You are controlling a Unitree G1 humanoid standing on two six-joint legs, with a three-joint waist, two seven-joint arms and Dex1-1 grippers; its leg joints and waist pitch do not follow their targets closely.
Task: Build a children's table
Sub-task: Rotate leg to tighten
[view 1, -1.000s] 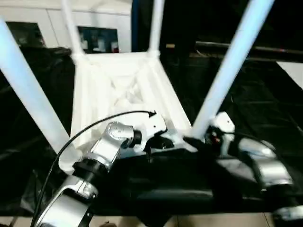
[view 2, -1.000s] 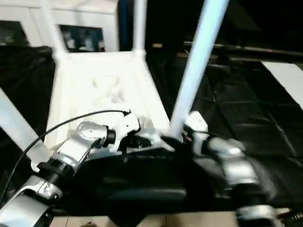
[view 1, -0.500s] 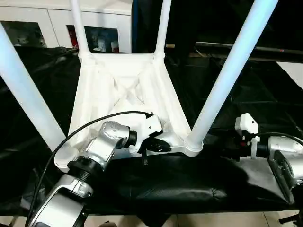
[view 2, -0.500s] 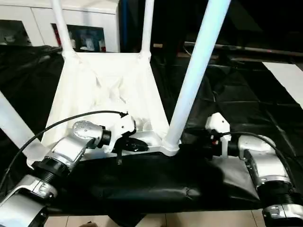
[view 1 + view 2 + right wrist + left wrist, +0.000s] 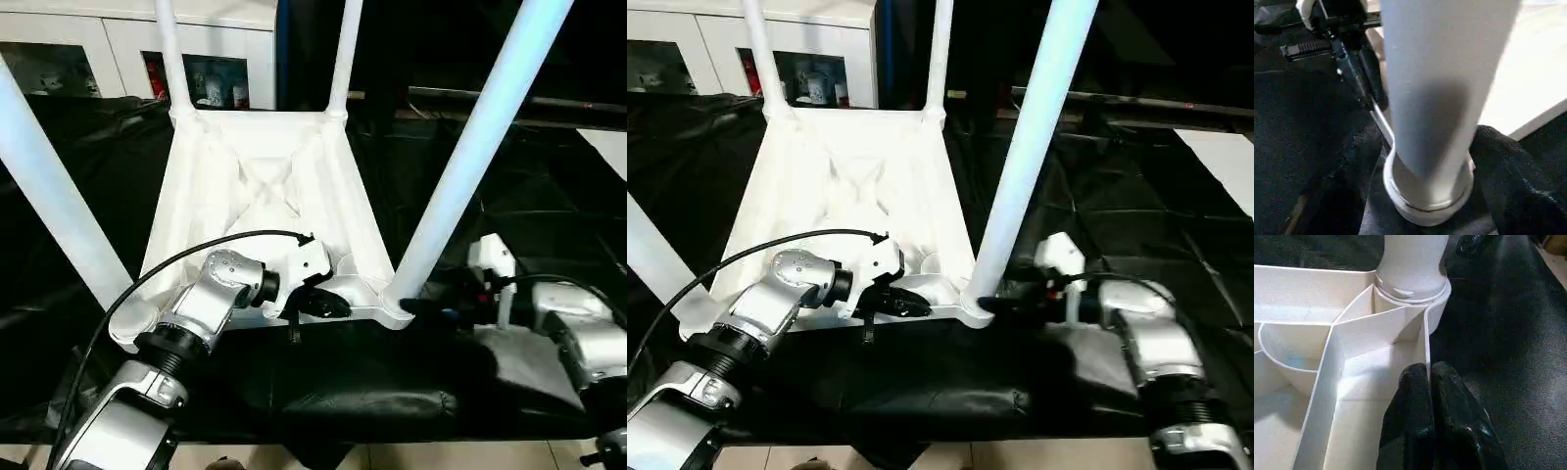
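The left gripper (image 5: 328,305) pinches the tabletop (image 5: 260,186)'s near rim; the right gripper (image 5: 1004,304) stands wide around the near right leg (image 5: 460,166). All 4 legs point up; a sideways nudge could loosen that leg's socket.

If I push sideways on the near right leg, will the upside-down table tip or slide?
Probably slides rather than tips: the white plastic ribbed tabletop lies flat and wide on the black cloth. The long white tubular leg gives leverage, so its round corner socket may flex. The left hand pinching the rim should steady it.
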